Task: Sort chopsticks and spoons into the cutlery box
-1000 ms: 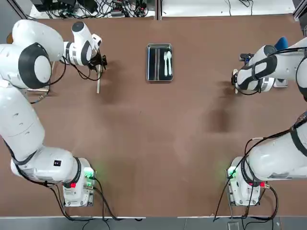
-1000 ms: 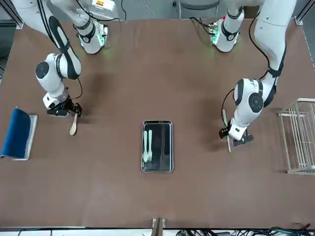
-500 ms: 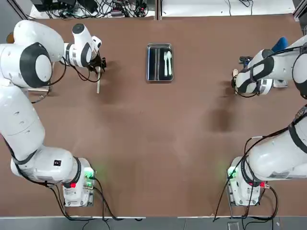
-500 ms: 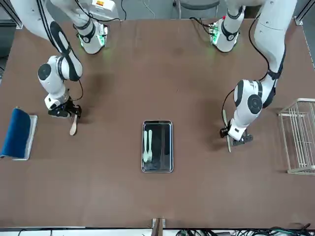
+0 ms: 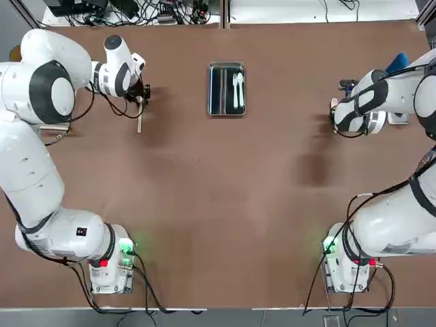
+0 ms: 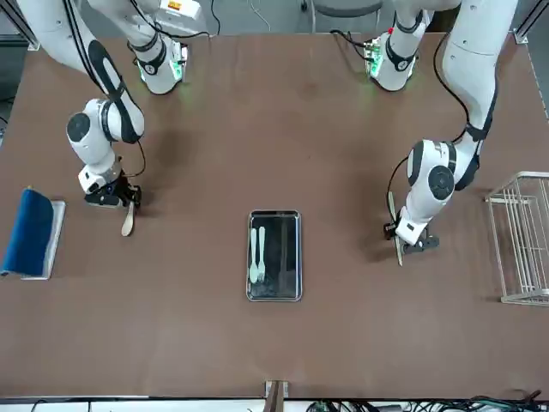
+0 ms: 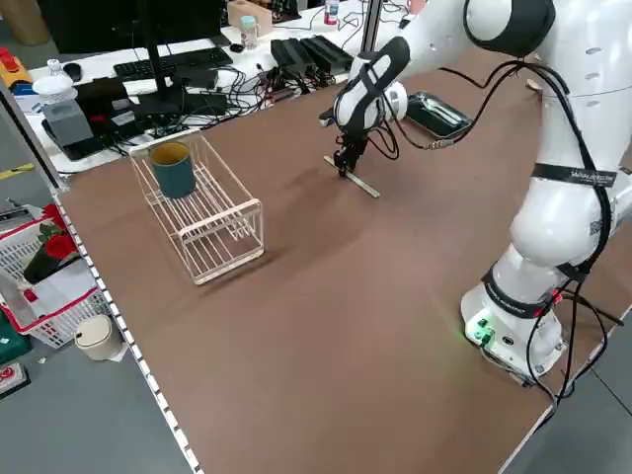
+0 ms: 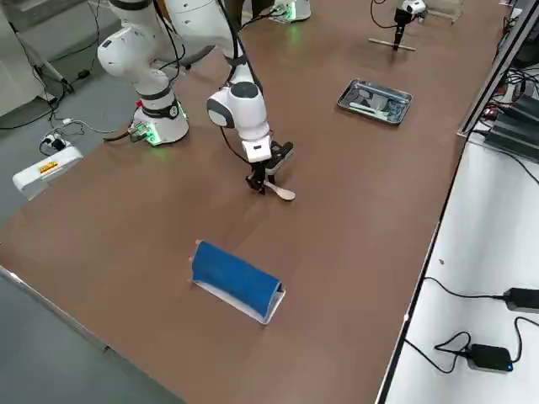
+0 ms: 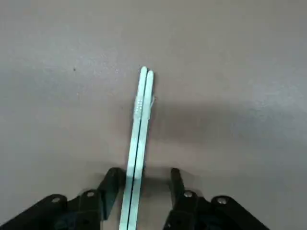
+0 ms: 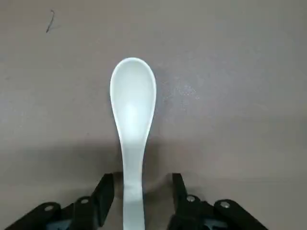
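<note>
Here we are over a brown bench (image 5: 211, 204), its matte top running across the top view, with a tangle of black cables (image 5: 163, 12) beyond its far edge. The left side view brings in the room: a monitor (image 7: 133, 20) and keyboard (image 7: 173, 62) up in the upper left, a red-rimmed basket (image 7: 49, 286) down at the left edge.

Now to the jaws! The left gripper (image 9: 145, 171), upper left of the top view, has them parted around the chopsticks (image 9: 137, 143), which lie side by side; one jaw is very close to the pair, the other has a clear gap. No grip there. The right gripper (image 10: 144, 175), upper right of the top view, also has open jaws, one on each side of the loose spoon (image 10: 133, 100), with space both ways around the handle.

And centre stage in the front view, the cutlery box (image 6: 274, 292), a shiny tray with a white spoon (image 6: 253, 262) and a white fork (image 6: 262, 257) side by side in its left-hand part.

Check the differences: the loose spoon's bowl pokes out below the gripper at upper left of the front view, while the top view hides it under the arm. The front view shows a white wire rack (image 6: 525, 236) at the right edge, mostly hidden under the arm in the top view; only the left side view reveals the dark teal cup (image 7: 173, 173) in it. The blue roll (image 8: 237, 276) shows fully in the right side view, lower centre.
</note>
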